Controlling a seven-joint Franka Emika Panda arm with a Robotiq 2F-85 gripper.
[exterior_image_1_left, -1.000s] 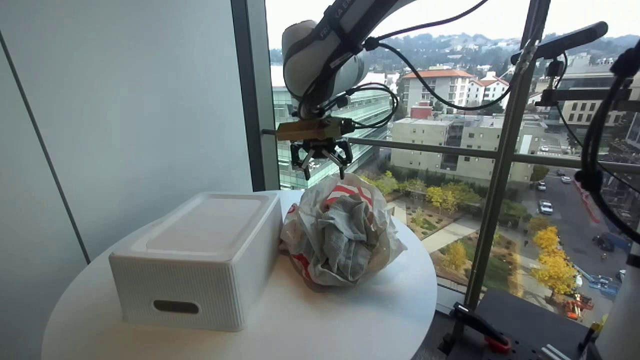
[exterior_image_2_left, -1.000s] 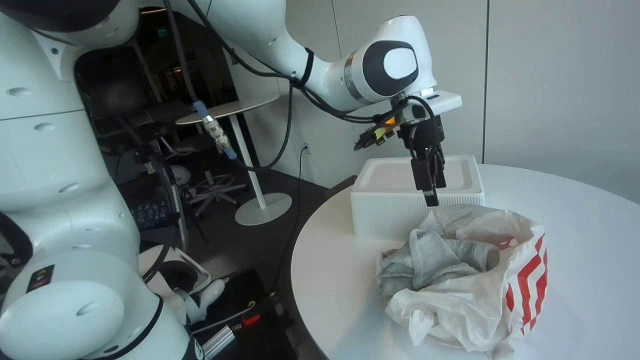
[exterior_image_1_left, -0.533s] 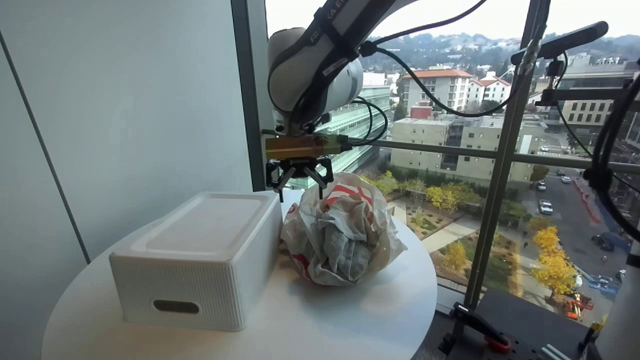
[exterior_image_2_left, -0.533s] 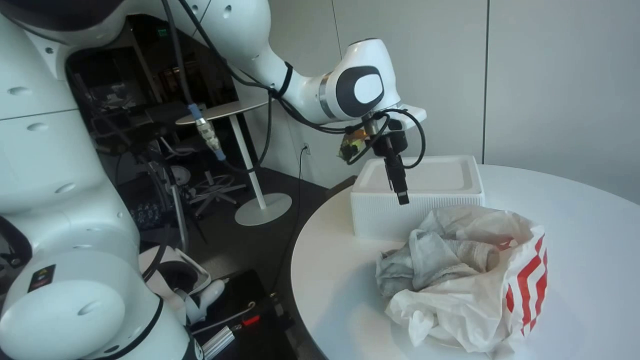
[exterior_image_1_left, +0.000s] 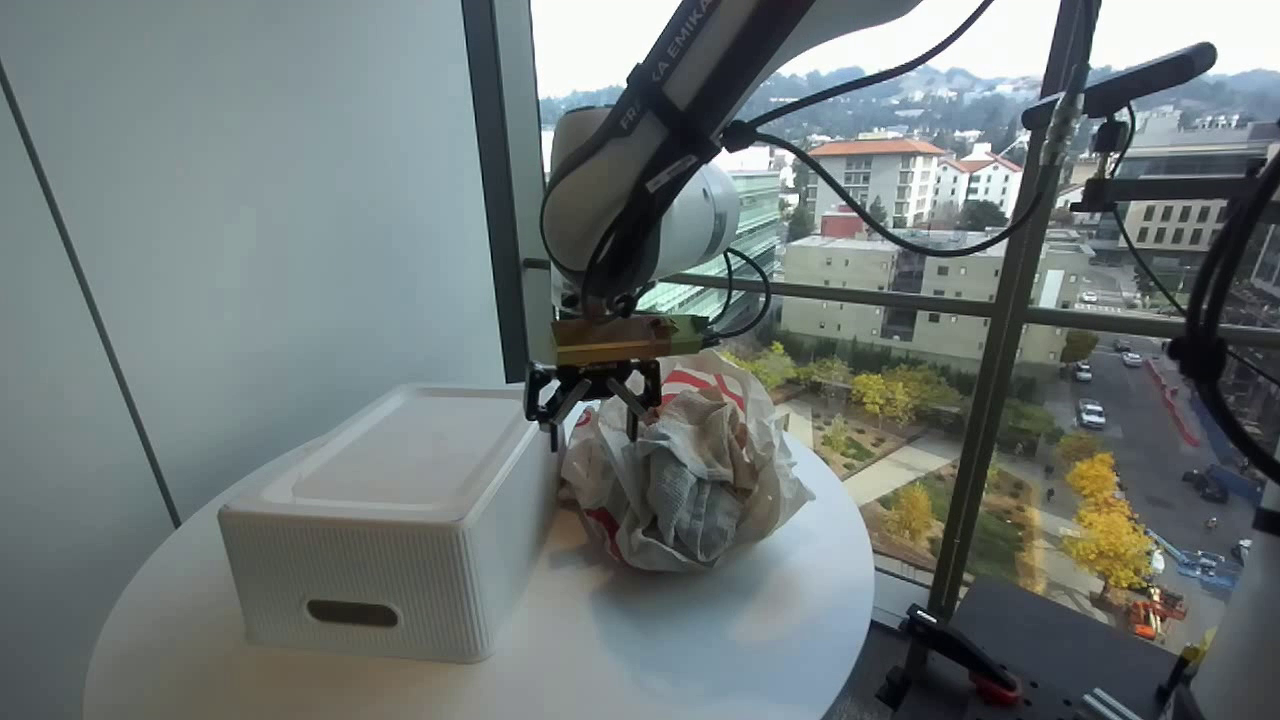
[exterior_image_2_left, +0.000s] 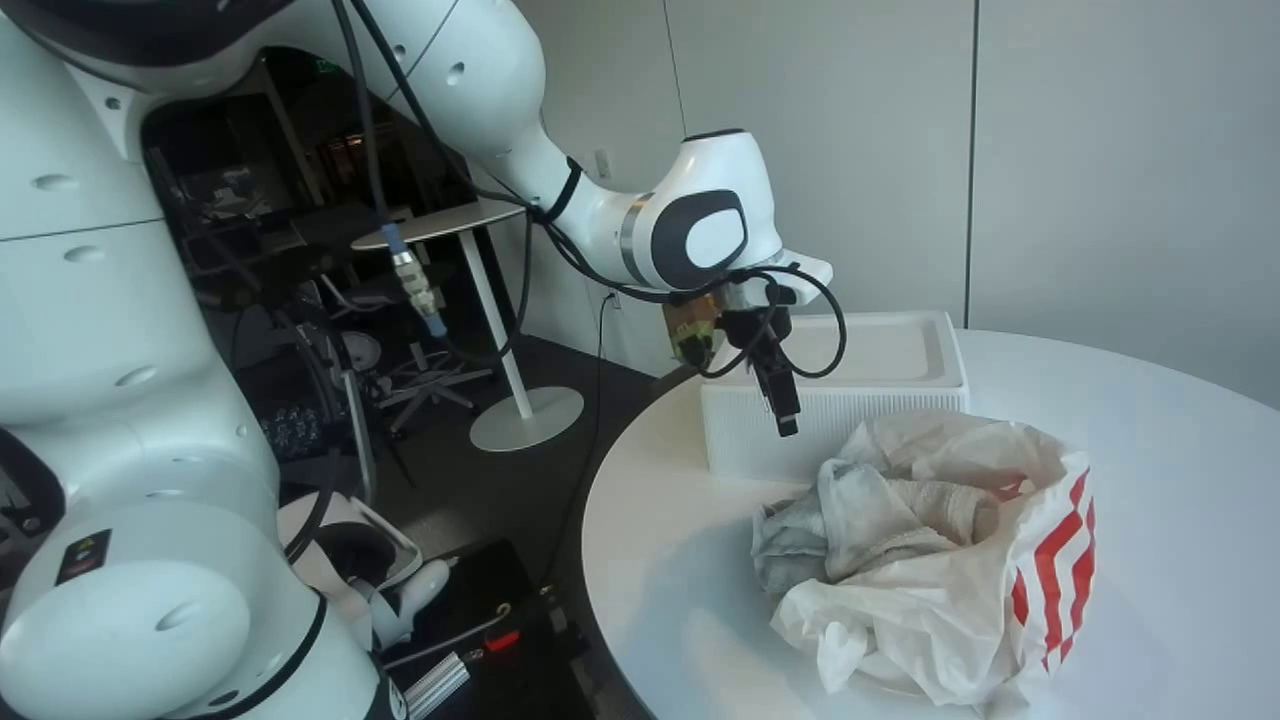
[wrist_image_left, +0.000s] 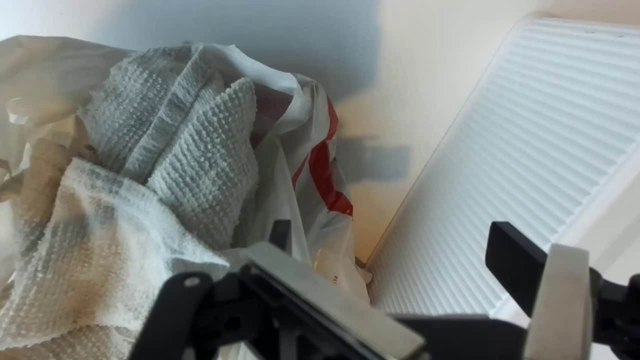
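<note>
Claw (exterior_image_1_left: 594, 440) spread wide over the gap between a white box (exterior_image_1_left: 390, 560) and a plastic bag (exterior_image_2_left: 940, 625) of grey cloth (wrist_image_left: 200, 150)

A robot arm (exterior_image_2_left: 500, 95), white with dark bands, holds the black claw pointing down. Its two fingers (wrist_image_left: 515, 265) stand far apart. In the wrist view, one finger shows over the edge of the bag and the other over the upper edge of the box; whether either one touches, I cannot tell.

The bag sits open and crumpled on a round white tabletop (exterior_image_1_left: 650, 640), just beside the box. Red stripes (wrist_image_left: 322, 175) mark its thin, whitish plastic. The cloth, nubbly in weave, lies bunched in the bag's mouth and spills over one side of the rim.

The box stands flat with its lid (exterior_image_1_left: 420, 450) on. Its sides are finely ribbed, and a dark slot (exterior_image_1_left: 352, 613) with rounded ends opens in one of them.

Behind the tabletop rise a pale wall (exterior_image_1_left: 250, 200) and a tall window (exterior_image_1_left: 1010, 320), through which buildings (exterior_image_1_left: 850, 290) and yellow-leaved trees (exterior_image_1_left: 1100, 510) show.
</note>
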